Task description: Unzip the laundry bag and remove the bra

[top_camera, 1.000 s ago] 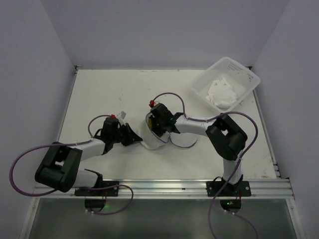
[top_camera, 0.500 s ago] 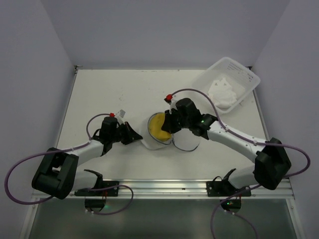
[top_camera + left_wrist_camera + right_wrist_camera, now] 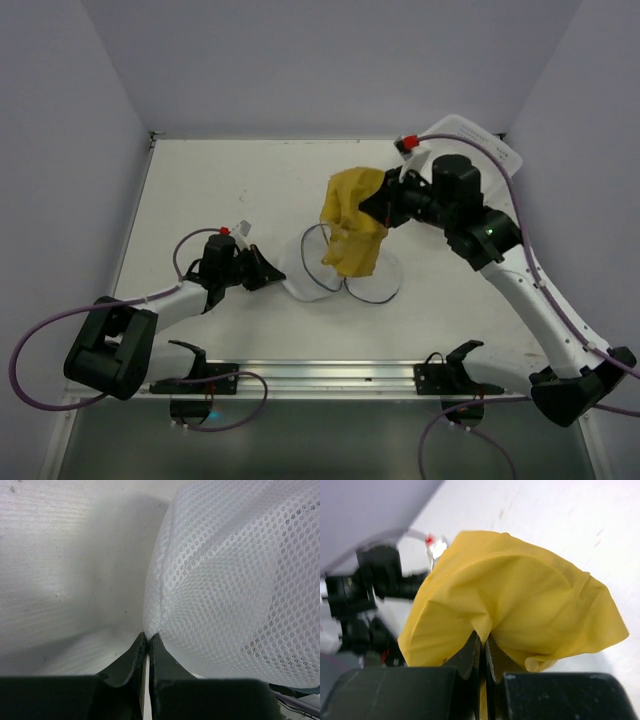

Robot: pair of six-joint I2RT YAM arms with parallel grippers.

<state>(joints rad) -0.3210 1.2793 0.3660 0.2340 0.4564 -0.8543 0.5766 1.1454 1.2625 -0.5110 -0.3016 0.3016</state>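
The white mesh laundry bag (image 3: 330, 270) lies open on the table, its two round halves with dark rims spread flat. It fills the right half of the left wrist view (image 3: 235, 580). My left gripper (image 3: 272, 272) is shut on the bag's left edge (image 3: 149, 636) and pins it low on the table. My right gripper (image 3: 376, 205) is shut on the yellow bra (image 3: 352, 222) and holds it in the air above the bag, the cloth hanging down. The right wrist view shows the bra (image 3: 520, 605) pinched between the jaws (image 3: 483, 639).
A clear-white plastic tub (image 3: 500, 150) stands at the back right corner, mostly hidden behind my right arm. The left arm (image 3: 365, 585) shows in the right wrist view. Walls close the table on the left, back and right.
My right gripper has lifted the yellow bra out of the bag, moving up and to the back right. The bag's halves now lie flat and open. The left gripper has held still.
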